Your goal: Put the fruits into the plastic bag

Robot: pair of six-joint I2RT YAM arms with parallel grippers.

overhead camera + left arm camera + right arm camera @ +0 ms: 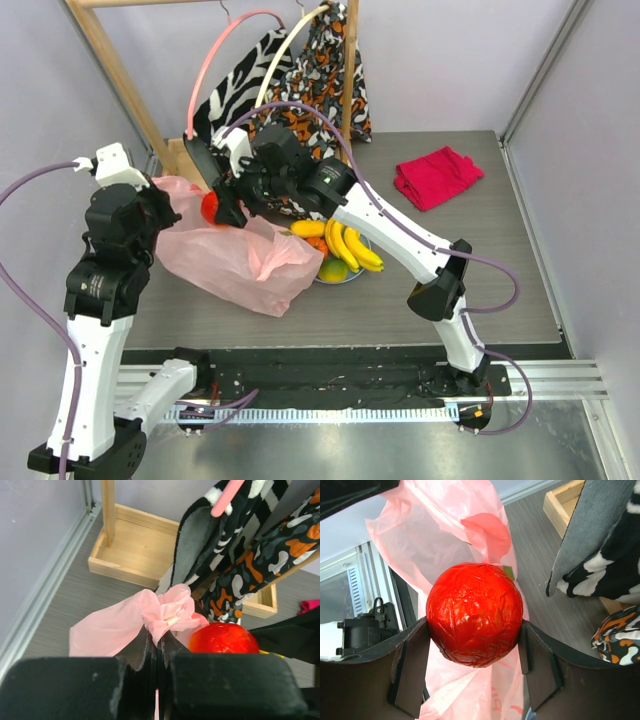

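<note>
The pale-pink plastic bag (235, 262) lies left of centre on the table. My left gripper (159, 642) is shut on a bunched edge of the bag (167, 611) and holds it up. My right gripper (474, 647) is shut on the red apple (474, 614) and holds it over the bag's mouth (435, 545); the apple also shows in the top view (212, 207) and in the left wrist view (223, 638). The bananas (350, 246), an orange (317, 245) and a green-yellow fruit (334, 270) lie on the blue plate (352, 277) right of the bag.
A wooden rack (120, 75) with hanging patterned garments (325, 70) stands at the back, its tray-like base (130, 547) just behind the bag. A folded red cloth (437, 177) lies at the back right.
</note>
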